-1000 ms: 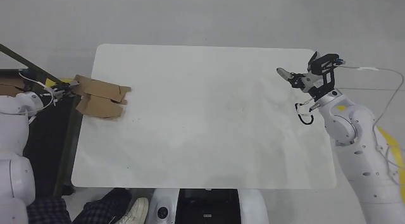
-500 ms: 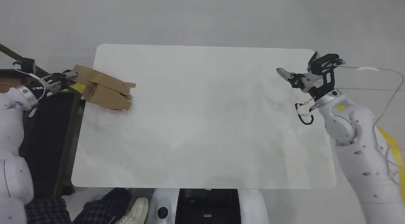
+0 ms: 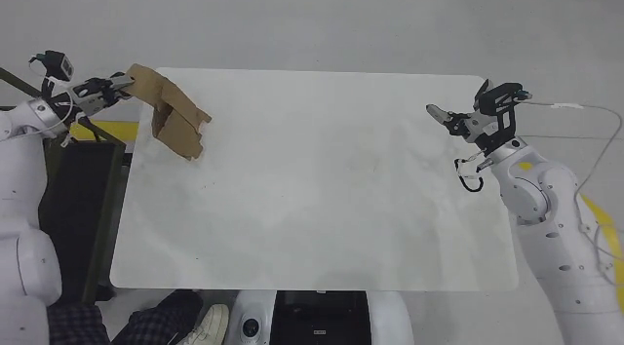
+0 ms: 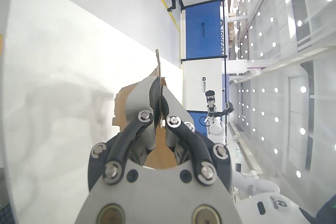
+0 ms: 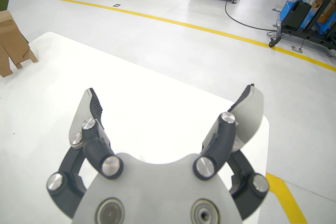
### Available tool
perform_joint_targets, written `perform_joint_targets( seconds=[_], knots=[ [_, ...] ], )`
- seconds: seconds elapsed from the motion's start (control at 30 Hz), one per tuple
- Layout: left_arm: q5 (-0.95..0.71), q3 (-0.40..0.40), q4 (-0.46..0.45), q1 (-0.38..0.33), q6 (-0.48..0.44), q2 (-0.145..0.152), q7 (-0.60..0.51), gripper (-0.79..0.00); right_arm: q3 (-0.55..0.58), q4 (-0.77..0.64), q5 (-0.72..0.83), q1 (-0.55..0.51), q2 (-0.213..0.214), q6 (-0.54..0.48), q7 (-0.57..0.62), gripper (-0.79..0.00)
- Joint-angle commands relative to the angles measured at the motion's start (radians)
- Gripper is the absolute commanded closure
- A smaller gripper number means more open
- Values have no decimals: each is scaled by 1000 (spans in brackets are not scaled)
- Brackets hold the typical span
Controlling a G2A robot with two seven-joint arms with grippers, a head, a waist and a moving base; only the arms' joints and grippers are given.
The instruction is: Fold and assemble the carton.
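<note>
At the upper left of the top view, the flattened carton (image 3: 174, 111) stands tilted over the upper-left corner of the tabletop (image 3: 322, 189). Whether its lower flaps touch the surface cannot be told. The left pincer (image 3: 122, 85) is clamped on the carton's upper edge, one pad on each side of the cardboard. At the right edge, the right pincer (image 3: 453, 121) is spread wide, holding nothing, well apart from the carton.
</note>
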Motion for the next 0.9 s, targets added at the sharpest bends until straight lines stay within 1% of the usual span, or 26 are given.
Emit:
perform_joint_targets(
  seconds=[0.0,0.3,0.43,0.7,0.87],
  knots=[
    [-26,28,-24,-9,13,-15,-13,0,0,0,0,0,0,0,0,-785],
    [-162,149,-113,-42,74,-81,-74,0,0,0,0,0,0,0,0,-785],
    [-229,206,-131,-57,98,-112,-98,0,0,0,0,0,0,0,0,-785],
    [-292,341,-166,-93,102,-181,-101,0,0,0,0,0,0,0,0,-785],
    [-345,412,-173,-119,127,-223,-127,0,0,0,0,0,0,0,0,-785]
  ],
)
